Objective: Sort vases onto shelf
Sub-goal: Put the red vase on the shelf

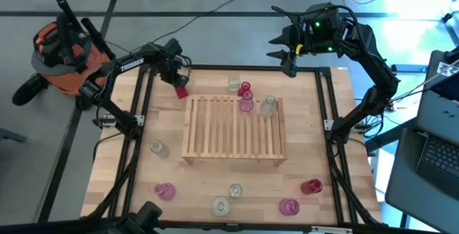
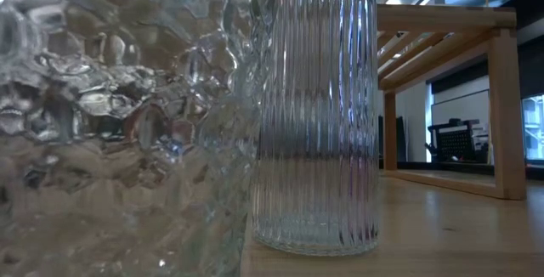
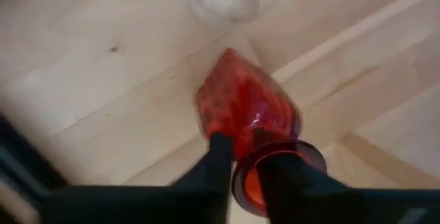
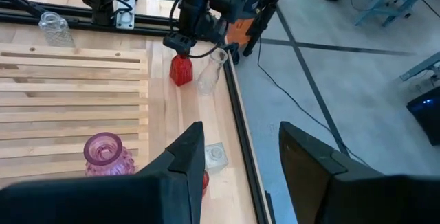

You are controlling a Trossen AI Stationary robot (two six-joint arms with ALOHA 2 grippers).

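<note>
A red vase stands on the table off the far left corner of the slatted shelf. My left gripper points down and is shut on its top. A clear vase stands right beside the red one. A pink vase and a clear vase stand on the shelf's far part, a small red vase on the table behind it. More vases stand along the table's near edge. My right gripper hangs open, high over the far right corner, holding nothing. My left gripper has the red vase by its mouth rim. One finger stands outside against the neck and the other seems to reach into the mouth. The fingers come from above, pointing down. The vase's base is on the table.
Loose on the table stand a clear vase, a pink one, two clear ones, a pink one and a red one. A black frame rail borders the left side. Glass vases fill the low view.
</note>
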